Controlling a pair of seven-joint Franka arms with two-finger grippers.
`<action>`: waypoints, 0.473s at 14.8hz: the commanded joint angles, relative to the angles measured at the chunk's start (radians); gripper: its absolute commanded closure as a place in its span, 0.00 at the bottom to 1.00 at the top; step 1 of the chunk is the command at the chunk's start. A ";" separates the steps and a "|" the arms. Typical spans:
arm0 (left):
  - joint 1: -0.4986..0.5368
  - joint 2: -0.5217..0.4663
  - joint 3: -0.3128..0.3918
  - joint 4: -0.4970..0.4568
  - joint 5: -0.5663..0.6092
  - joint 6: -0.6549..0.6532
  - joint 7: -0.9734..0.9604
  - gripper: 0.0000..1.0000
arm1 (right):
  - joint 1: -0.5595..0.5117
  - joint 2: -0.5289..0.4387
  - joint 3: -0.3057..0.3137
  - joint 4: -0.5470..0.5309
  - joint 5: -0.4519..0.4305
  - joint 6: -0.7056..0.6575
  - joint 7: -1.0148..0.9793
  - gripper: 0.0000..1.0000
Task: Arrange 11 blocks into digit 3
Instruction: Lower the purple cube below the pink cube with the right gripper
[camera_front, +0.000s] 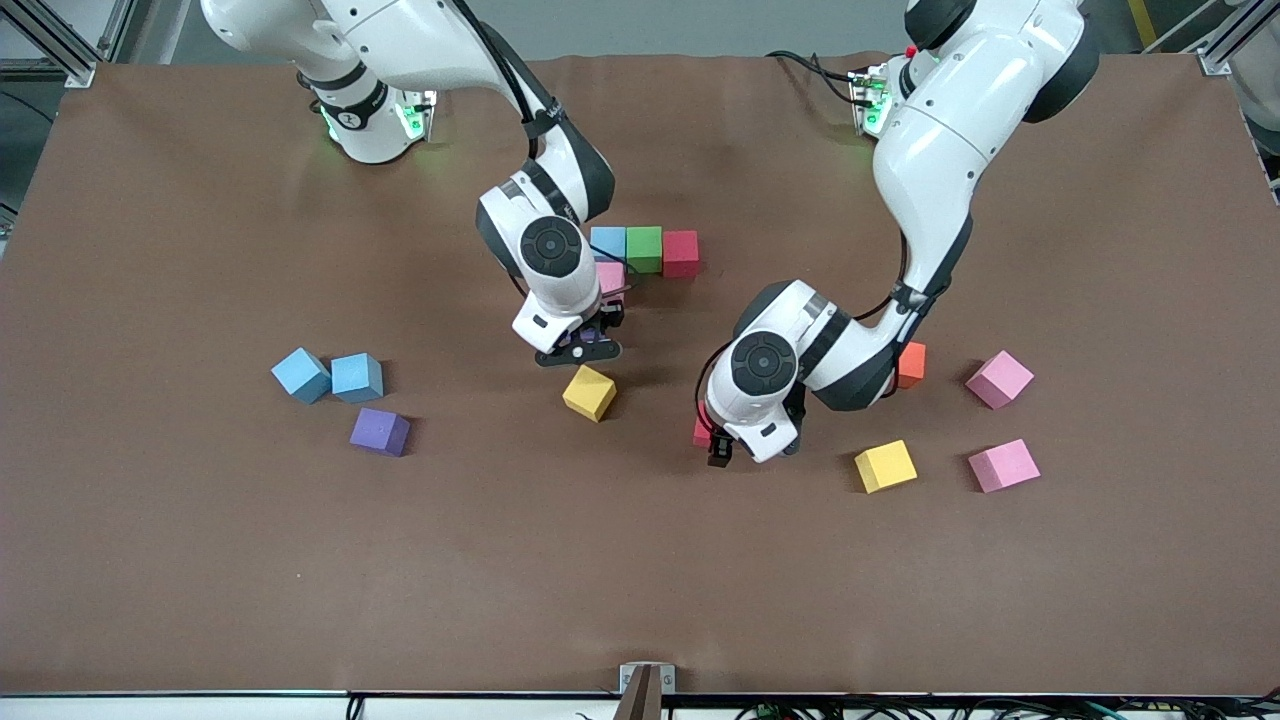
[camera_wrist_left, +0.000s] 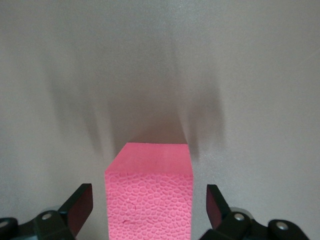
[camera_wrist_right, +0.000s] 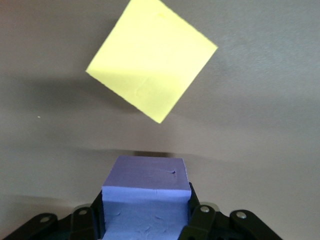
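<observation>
You have a brown table cover (camera_front: 200, 560) spread wide across the scene, slightly rippled along the edge by the bases. At its near edge, a small metal bracket (camera_front: 646, 683) sits at the middle. Dark cables (camera_front: 900, 708) trail along the strip below that edge. Aluminium frame rails (camera_front: 60, 40) stand at the upper corners.

The front view looks steeply down from high across the surface (camera_front: 150, 560), facing both arm bases, and takes in everything. Each wrist view looks along its own end effector, close to the surface. The right wrist view shares the yellow block (camera_wrist_right: 150, 57) (camera_front: 589, 392) with the front view.
</observation>
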 joint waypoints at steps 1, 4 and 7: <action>-0.005 0.002 0.005 -0.003 0.012 0.006 0.009 0.00 | 0.024 0.008 -0.006 -0.018 0.021 0.052 0.060 0.64; -0.008 0.007 0.005 -0.003 0.012 0.006 0.009 0.00 | 0.037 0.026 -0.007 -0.019 0.021 0.073 0.068 0.64; -0.006 0.007 0.005 -0.003 0.012 0.006 0.009 0.00 | 0.049 0.031 -0.009 -0.019 0.021 0.074 0.068 0.64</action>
